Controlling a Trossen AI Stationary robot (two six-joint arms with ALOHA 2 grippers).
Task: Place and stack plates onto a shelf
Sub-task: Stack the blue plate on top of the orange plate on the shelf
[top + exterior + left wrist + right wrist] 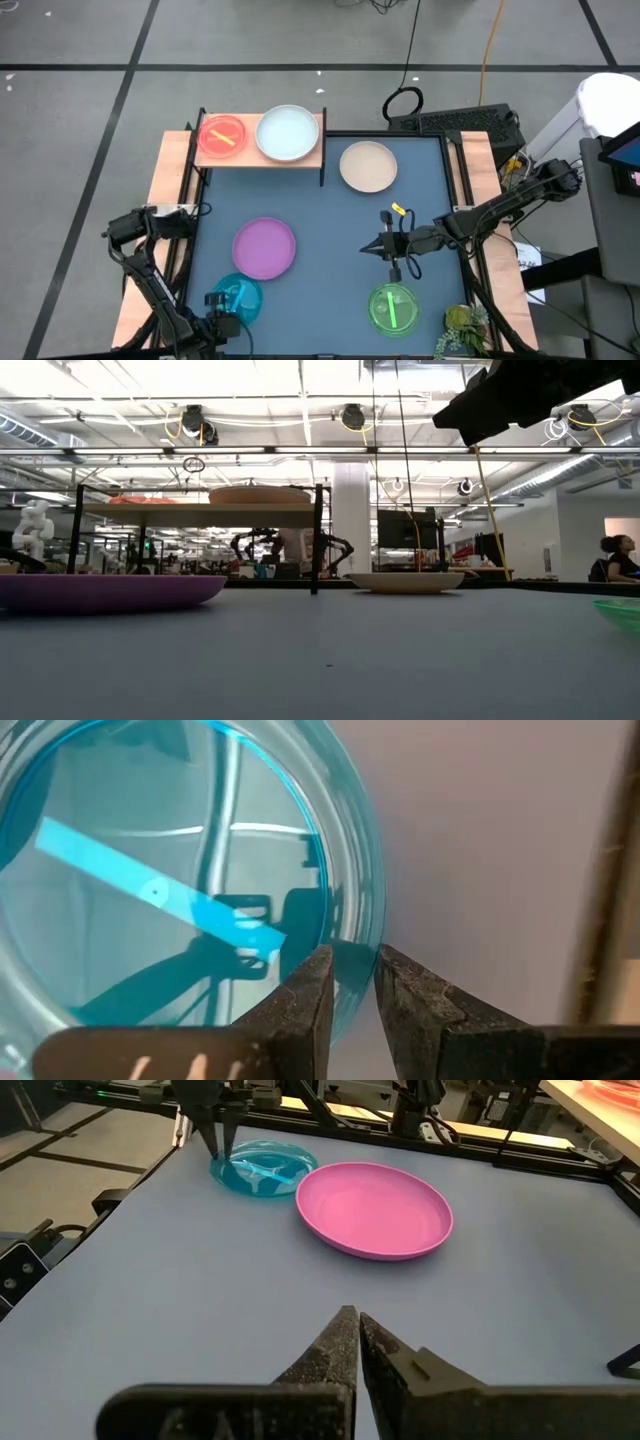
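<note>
A cyan translucent plate (pixel 240 296) (pixel 265 1165) lies flat near the table's near-left corner. My left gripper (pixel 215 300) (pixel 350 965) (pixel 217 1142) is at its rim, still part open. My right gripper (pixel 366 248) (pixel 351 1320) is shut on nothing and hovers mid-table, pointing left toward the purple plate (pixel 264 247) (pixel 100 590) (pixel 375 1208). A green plate (pixel 393 308) sits near the right gripper, and a cream plate (pixel 368 165) (pixel 405 581) lies farther off. The shelf (pixel 300 158) (pixel 200 513) carries an orange plate (pixel 222 135) and a pale white plate (pixel 287 132). The purple plate looks pink in the right wrist view. My left gripper straddles the cyan plate's rim (pixel 358 920) on the side toward the table's left edge, one finger (pixel 310 985) inside the plate and the other finger (pixel 405 995) outside. The fingers come from above, pointing down. The plate's bottom rests flat on the table.
Wooden strips (pixel 165 200) run along the table's left and right sides. A small green plant (pixel 465 330) sits at the near-right corner. Dark equipment (pixel 460 122) and cables lie beyond the far edge. Bare blue mat (pixel 330 290) shows between the purple and green plates.
</note>
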